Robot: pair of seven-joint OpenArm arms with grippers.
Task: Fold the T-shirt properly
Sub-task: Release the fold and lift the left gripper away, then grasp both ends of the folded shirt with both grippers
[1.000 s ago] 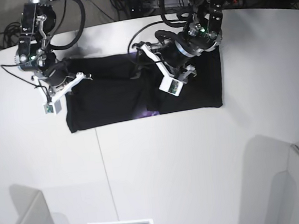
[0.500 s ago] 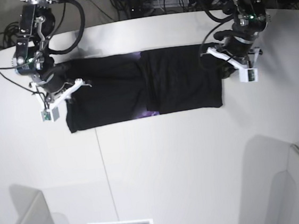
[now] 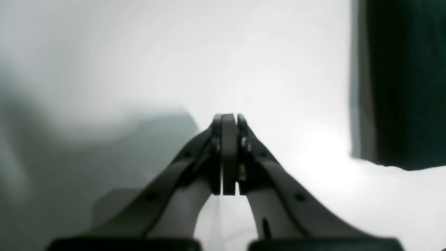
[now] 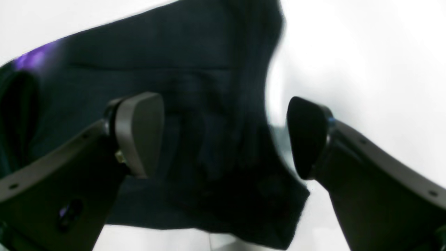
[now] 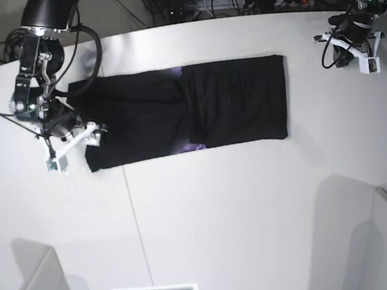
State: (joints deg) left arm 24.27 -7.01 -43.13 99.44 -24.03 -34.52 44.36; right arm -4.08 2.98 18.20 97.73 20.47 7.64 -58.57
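— What's the biggest thing there?
— The pale table [image 5: 290, 204], with the black T-shirt [image 5: 237, 102] lying across its far half in the base view, a squarish part at that view's right end
— And the right end effector [image 4: 223, 137]?
— Spread wide, nothing in its grip; it's over the shirt's end at the base view's left, one finger above the cloth and the other out past the edge, as the right wrist view shows
— The left end effector [image 3: 230, 120]?
— Shut on nothing, out over bare table, well apart from the shirt, beyond its squarish end
— Anything smaller?
— Just a bit of purple print [image 5: 192, 146] on the shirt's near edge, around the middle of its length
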